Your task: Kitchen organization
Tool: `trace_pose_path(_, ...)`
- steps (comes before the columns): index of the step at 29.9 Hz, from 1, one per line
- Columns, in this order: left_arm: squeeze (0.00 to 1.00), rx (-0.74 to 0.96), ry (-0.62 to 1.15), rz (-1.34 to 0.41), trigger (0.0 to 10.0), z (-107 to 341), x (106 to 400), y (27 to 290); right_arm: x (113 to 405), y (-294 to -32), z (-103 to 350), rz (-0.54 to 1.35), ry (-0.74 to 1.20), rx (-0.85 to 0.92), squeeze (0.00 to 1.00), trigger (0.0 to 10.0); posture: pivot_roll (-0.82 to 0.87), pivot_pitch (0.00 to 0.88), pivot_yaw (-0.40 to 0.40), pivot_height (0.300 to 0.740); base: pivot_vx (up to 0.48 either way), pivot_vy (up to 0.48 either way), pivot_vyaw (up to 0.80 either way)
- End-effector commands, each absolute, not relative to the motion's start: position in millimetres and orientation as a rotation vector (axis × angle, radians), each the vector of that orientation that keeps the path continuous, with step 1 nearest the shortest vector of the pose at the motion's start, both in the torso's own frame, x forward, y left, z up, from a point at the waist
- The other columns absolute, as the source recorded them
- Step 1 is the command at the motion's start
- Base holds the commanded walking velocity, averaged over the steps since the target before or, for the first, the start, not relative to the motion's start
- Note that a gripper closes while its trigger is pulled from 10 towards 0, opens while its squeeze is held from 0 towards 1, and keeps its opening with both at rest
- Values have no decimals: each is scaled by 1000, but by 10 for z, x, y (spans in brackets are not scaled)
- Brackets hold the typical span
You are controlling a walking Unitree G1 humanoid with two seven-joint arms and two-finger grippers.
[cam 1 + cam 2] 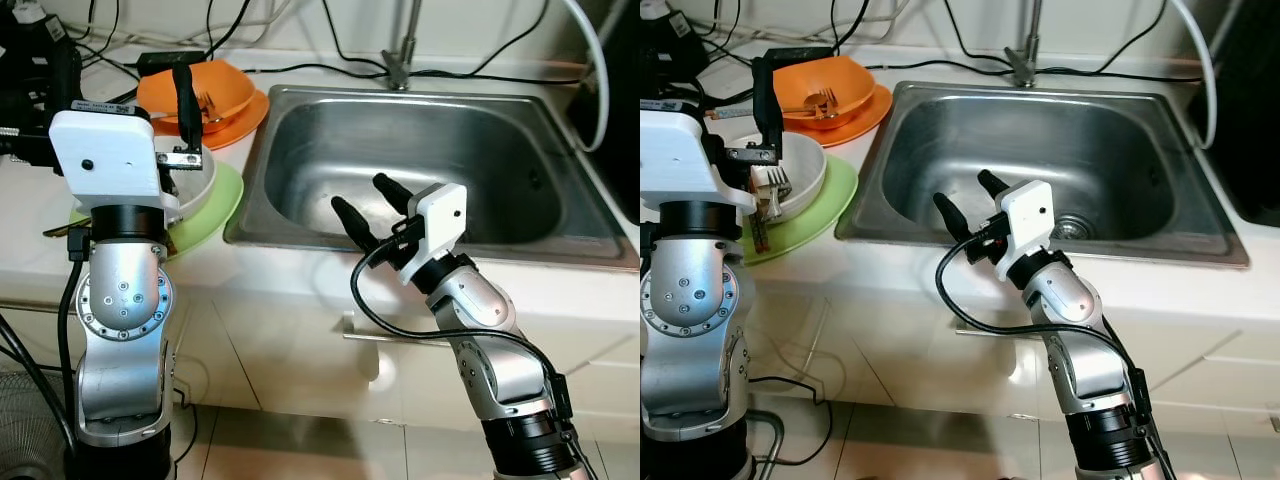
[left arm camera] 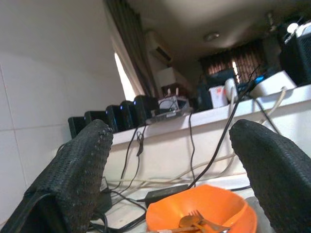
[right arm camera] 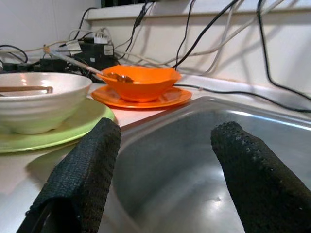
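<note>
Two silver robot arms rise in the foreground, in front of a white desk with a steel sink (image 1: pixel 560 245) set into it. On the robot's left, the left tool (image 1: pixel 761 155) is raised upright over the dishes, its two black fingers spread apart and holding nothing; the left wrist view shows open space between the fingers (image 2: pixel 77 170), with the orange bowl beyond. On the robot's right, the right tool (image 1: pixel 368 205) reaches over the front rim of the sink, pointing toward the dishes. Its fingers (image 3: pixel 80 174) are also spread apart, with nothing between them.

Dishes sit on the desk just left of the sink. Nearest the front edge is a light green plate (image 1: pixel 825 205) carrying a white bowl (image 1: pixel 805 170). A fork (image 1: pixel 777 182) rests inside the white bowl, tines up against its wall. Behind that stack, closer to the wall, an orange plate (image 1: pixel 865 115) holds an orange bowl (image 1: pixel 845 80), which has a fork and a spoon (image 1: pixel 822 101) lying inside it. The two stacks sit close together.

A faucet (image 1: pixel 400 60) stands at the back rim of the sink. Black cables (image 1: pixel 330 68) trail across the desk along the wall. A white hose (image 1: pixel 598 70) curves down at the right side.
</note>
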State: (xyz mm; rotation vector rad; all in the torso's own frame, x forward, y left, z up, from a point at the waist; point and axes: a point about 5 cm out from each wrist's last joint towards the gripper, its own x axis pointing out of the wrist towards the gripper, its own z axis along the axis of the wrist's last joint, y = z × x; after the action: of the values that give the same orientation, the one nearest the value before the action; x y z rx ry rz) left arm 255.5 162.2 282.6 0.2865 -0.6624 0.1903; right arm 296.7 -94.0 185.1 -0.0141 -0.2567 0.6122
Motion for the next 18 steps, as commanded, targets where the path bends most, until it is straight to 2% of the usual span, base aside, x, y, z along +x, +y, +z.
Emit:
trace_pose_path(1, 0, 282, -654, 210, 10000, 2815, 2553, 1642, 2974, -940, 1884, 614, -277, -23, 0, 10000, -4, 77, 18, 740, 0, 0, 0)
trace_pose_path(18, 0, 282, -637, 214, 10000, 2765, 2552, 1644, 2962, -945, 1823, 615, -259, -31, 0, 10000, -1, 83, 18, 740, 0, 0, 0)
